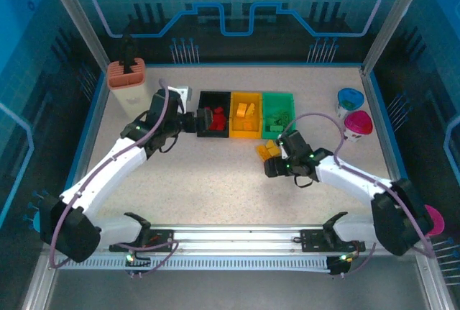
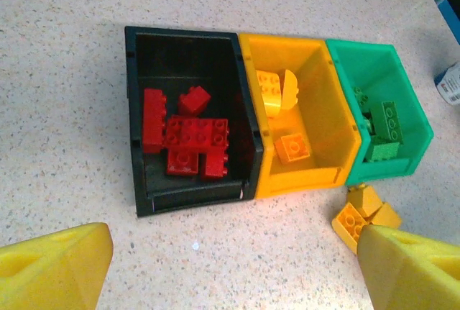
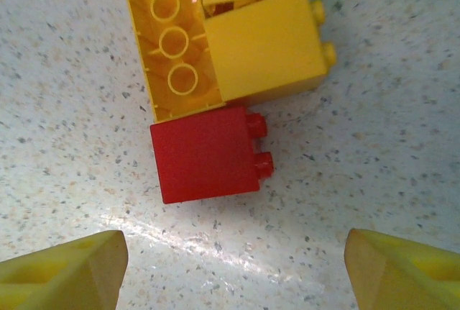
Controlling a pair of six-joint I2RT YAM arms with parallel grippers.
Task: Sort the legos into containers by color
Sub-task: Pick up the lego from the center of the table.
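1. From above, three bins stand touching in a row at the far middle of the counter [image 1: 215, 180]: black bin [image 1: 204, 97], yellow bin [image 1: 246, 96], green bin [image 1: 277, 97]. What lies in them is small and hard to sort out there.
2. The left wrist view opens them up: red legos [image 2: 188, 137] lie in the black bin, yellow legos [image 2: 277, 90] in the yellow one, and green legos [image 2: 384, 126] in the green one.
3. The overhead view reads the loose bricks [image 1: 267, 150] in front of the green bin as a yellow-orange clump. The right wrist view brings out a red brick [image 3: 205, 153] on its side, touching the yellow bricks [image 3: 262, 44] beside it, one of which lies hollow side up.
4. The left arm reaches forward from its base and bends right. The left hand [image 1: 192, 121] sits by the black bin's left side, fingers wide and with nothing between them.
5. The right arm lies low, stretched leftward. The right hand [image 3: 230, 274] hangs over the counter just short of the red brick, fingers spread wide and empty.
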